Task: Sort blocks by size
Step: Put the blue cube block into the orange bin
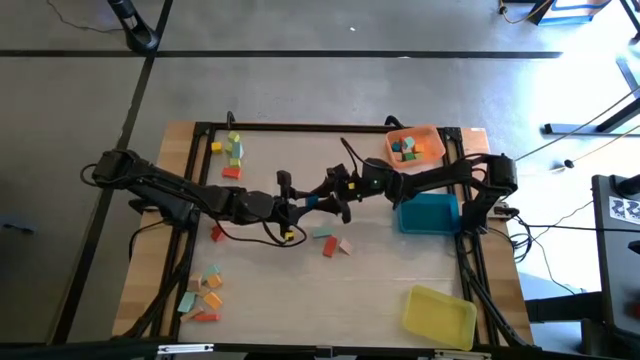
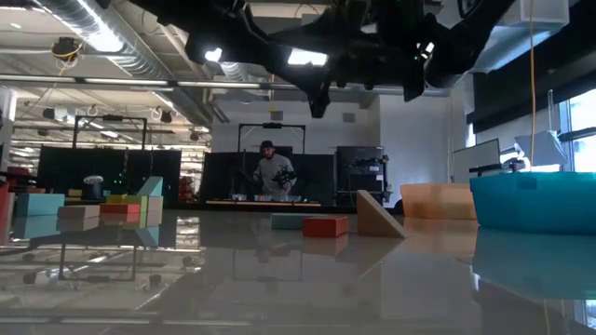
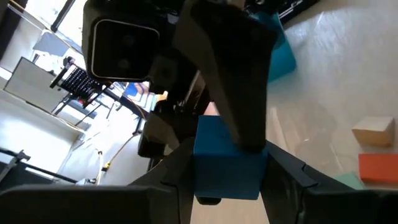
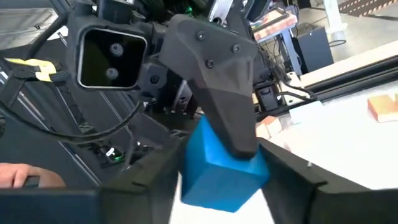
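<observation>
Above table centre, both grippers pinch one blue cube (image 3: 227, 163).

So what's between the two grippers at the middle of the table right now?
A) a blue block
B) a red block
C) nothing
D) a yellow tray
A: both wrist views show a blue block gripped between the left gripper and the right gripper, mid-handover above the table.

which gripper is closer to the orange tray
Right. The right gripper is at mid-table, on the orange tray side; the left gripper meets it from farther off.
</observation>
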Robot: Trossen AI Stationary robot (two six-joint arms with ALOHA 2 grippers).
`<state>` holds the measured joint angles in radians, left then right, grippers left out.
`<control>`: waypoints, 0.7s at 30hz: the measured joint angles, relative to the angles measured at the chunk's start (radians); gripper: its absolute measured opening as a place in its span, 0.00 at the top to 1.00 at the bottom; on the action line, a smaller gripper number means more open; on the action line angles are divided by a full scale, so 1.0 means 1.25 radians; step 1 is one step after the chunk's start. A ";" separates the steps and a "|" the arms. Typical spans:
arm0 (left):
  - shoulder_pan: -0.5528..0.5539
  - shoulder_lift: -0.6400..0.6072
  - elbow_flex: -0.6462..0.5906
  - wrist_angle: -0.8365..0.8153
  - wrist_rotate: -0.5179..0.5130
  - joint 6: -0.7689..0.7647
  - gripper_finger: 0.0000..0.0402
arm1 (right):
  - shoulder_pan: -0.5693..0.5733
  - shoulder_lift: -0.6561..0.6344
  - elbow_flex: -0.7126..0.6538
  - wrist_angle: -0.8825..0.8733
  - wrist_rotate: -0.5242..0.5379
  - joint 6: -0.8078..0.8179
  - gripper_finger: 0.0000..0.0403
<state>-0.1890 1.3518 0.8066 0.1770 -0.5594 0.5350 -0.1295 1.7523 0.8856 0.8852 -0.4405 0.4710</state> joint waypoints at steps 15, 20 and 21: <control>-0.028 -0.016 0.000 -0.015 -0.017 0.033 0.48 | -0.001 -0.002 0.001 -0.015 -0.005 -0.046 0.67; -0.065 -0.051 0.000 -0.071 -0.118 0.041 0.47 | -0.002 -0.022 0.000 -0.035 -0.003 -0.057 0.67; -0.073 -0.059 0.000 -0.093 -0.140 0.032 0.47 | -0.003 -0.031 0.000 -0.047 -0.004 -0.068 0.67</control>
<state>-0.2804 1.2775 0.8062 0.0605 -0.7341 0.5754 -0.1333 1.7138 0.8860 0.8270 -0.4450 0.3860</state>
